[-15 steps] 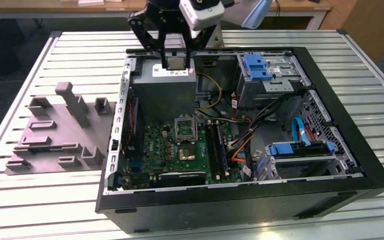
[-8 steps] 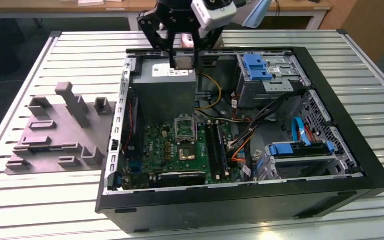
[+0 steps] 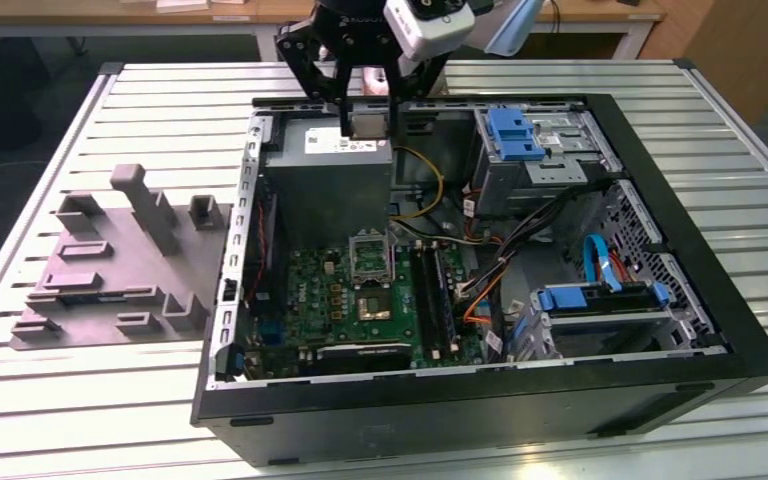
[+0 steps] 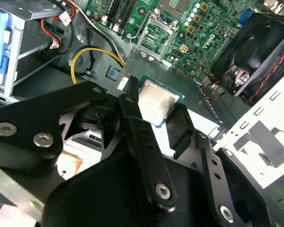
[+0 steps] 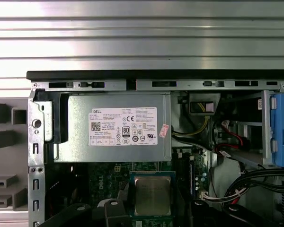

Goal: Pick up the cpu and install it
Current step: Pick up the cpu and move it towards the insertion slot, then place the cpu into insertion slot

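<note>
The cpu (image 3: 368, 124) is a small square chip with a silvery top, and it hangs in the air over the power supply at the back of the open computer case (image 3: 704, 330). My gripper (image 3: 368, 118) is shut on it, with one black finger on each side. Both wrist views show the cpu (image 4: 155, 100) (image 5: 152, 193) clamped between the fingers (image 4: 128, 105). The green motherboard (image 3: 317, 300) lies below, and its metal-framed socket (image 3: 372, 257) (image 4: 156, 37) stands open, some way off from the chip.
The grey power supply (image 3: 331, 185) (image 5: 113, 127) sits directly under the gripper. A blue-topped drive cage (image 3: 518, 135) and loose cables (image 3: 491, 265) fill the exterior view's right of the case. A black fan (image 4: 255, 52) sits beside the board. A grey plastic tray (image 3: 104, 300) lies outside the case.
</note>
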`<state>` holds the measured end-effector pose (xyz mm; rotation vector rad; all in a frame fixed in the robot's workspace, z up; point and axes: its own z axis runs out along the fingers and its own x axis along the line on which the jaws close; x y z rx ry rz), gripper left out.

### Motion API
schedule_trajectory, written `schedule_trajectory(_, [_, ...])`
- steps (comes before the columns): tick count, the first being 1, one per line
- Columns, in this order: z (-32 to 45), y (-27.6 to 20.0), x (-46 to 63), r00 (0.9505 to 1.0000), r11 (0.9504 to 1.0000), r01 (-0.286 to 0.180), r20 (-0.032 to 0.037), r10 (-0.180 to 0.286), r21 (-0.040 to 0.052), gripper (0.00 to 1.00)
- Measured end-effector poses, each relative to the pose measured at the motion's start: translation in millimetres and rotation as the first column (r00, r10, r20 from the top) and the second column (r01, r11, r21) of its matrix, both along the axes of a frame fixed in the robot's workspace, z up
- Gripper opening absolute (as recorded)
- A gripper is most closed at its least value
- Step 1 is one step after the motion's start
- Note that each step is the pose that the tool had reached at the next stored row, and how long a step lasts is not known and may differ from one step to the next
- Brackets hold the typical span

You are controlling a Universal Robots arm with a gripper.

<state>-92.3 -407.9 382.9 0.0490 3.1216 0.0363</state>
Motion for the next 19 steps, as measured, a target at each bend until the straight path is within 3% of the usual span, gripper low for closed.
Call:
schedule_trajectory(10, [-1.8,-4.4,4.1,1.0000,1.0000,0.000,0.0000,0.000,-0.0001,0.47])
schedule_trajectory(19, [-1.8,-4.7,4.1,1.0000,1.0000,0.000,0.0000,0.000,-0.0002,0.47])
